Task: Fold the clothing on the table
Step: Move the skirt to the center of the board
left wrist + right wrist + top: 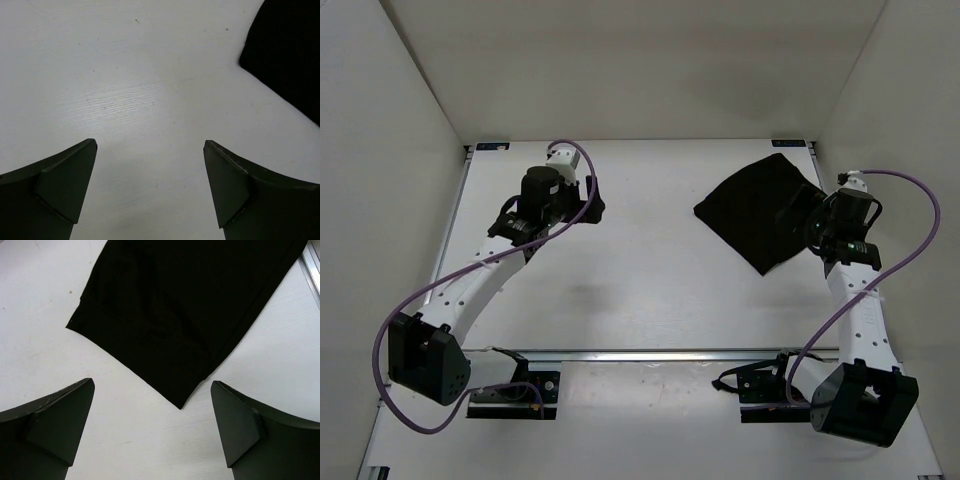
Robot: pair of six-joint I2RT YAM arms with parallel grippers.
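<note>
Though near the right gripper, clothing ungrasped.

The clothing's three o'clock corner lies hidden under the right end effector, and both wrist views cut it off.

No readable text or markings.

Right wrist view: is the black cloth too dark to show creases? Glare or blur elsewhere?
Right wrist view: the plain black soft fabric clothing is nearly featureless, edges crisp. Left wrist view: the flat white table is evenly lit. Top view: no glare, faint soft shadows.
</note>
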